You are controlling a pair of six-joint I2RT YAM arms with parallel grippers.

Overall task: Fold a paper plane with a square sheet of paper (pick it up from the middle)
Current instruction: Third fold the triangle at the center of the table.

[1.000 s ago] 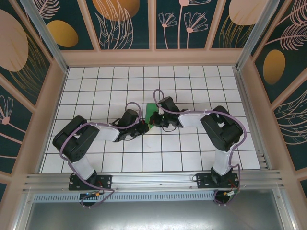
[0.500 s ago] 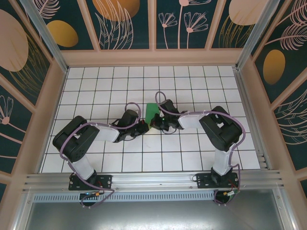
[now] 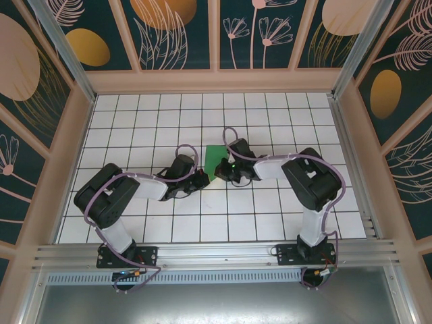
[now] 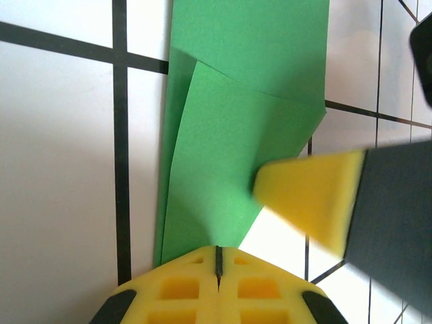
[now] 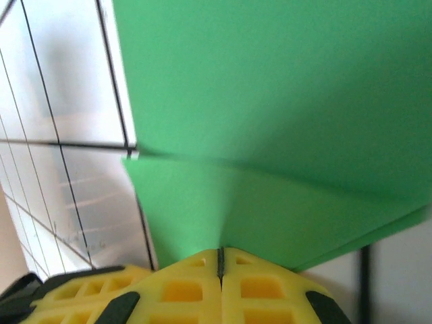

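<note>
Two claws: left claw (image 3: 202,179) and right claw (image 3: 220,173) meet tip to tip at the near edge of the paper (image 3: 215,156), mid-counter (image 3: 135,135).
Left claw (image 4: 217,255): jaws together, with a hairline seam between them; its tip sits at the narrow end of the paper (image 4: 229,148).
Right claw (image 5: 219,255): jaws likewise together, nose against a folded edge of the paper (image 5: 283,94); one pad (image 4: 307,202) rests on the flap's edge.
Grip: pressing or pinching, too close to call from these angles.
Paper: flat on the white tiles, just beyond both tips, partly under the right claw.
Done: early folds only, by the look of it. A flap lies doubled over the sheet along a slanted crease.
To do: no pointed dart yet; nose, centre crease and wings appear to remain.
</note>
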